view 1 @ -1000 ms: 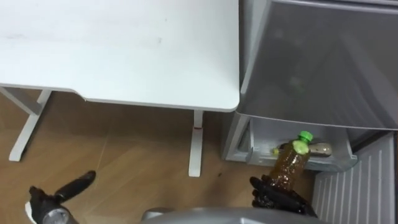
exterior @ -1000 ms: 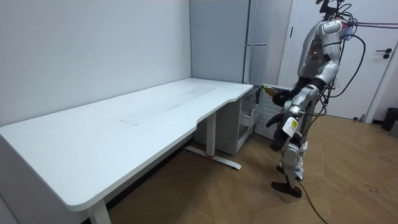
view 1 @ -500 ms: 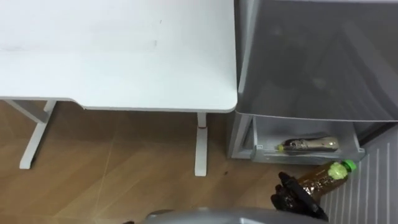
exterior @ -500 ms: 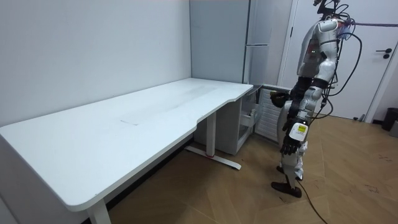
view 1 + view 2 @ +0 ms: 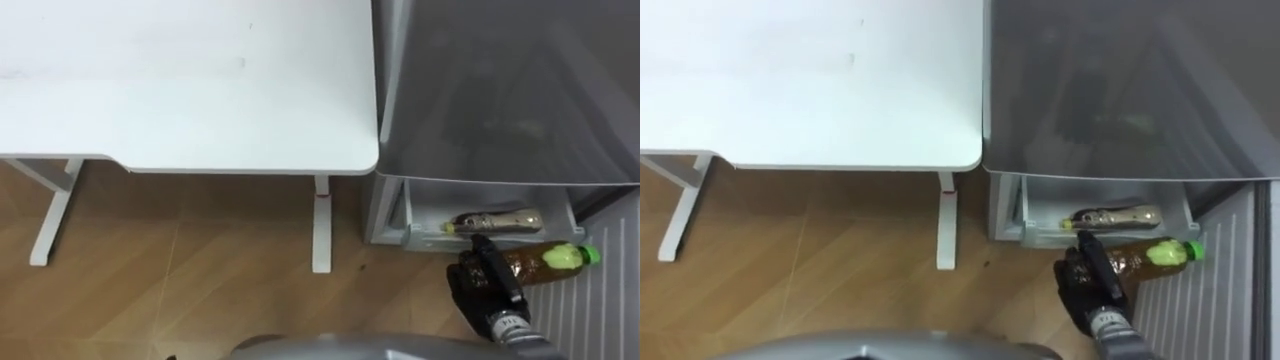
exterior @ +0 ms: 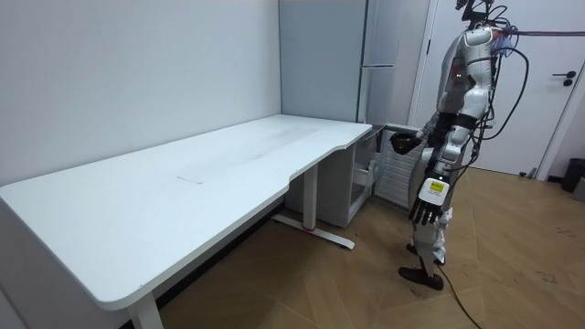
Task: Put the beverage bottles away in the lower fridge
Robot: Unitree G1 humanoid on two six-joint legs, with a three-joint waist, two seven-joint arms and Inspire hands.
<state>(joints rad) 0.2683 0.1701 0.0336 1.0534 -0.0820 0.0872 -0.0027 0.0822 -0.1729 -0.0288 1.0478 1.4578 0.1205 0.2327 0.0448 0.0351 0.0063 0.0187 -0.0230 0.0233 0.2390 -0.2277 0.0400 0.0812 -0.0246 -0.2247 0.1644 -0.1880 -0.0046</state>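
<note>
An amber drink bottle (image 5: 540, 263) with a green cap lies sideways, cap pointing right, in my right hand (image 5: 487, 290), whose fingers are curled round its lower end. The bottle hangs just in front of the lower fridge's open drawer (image 5: 416, 232). Inside that drawer lies a second bottle (image 5: 497, 219) on its side. The right eye view shows the same held bottle (image 5: 1150, 255) and right hand (image 5: 1090, 282). In the room view I stand facing the fridge (image 6: 379, 64). My left hand (image 6: 425, 212) hangs at my side with straight fingers and holds nothing.
A white desk (image 5: 180, 80) stands left of the fridge, its leg (image 5: 320, 225) close to the drawer. The grey upper fridge front (image 5: 500, 90) overhangs the drawer. The open lower door's ribbed inside (image 5: 610, 300) is at the right. Wooden floor (image 5: 180, 290) lies below.
My right hand moved right and tipped the bottle from upright to lying sideways in front of the drawer. My left hand dropped from the lower left of the eye view to my side.
</note>
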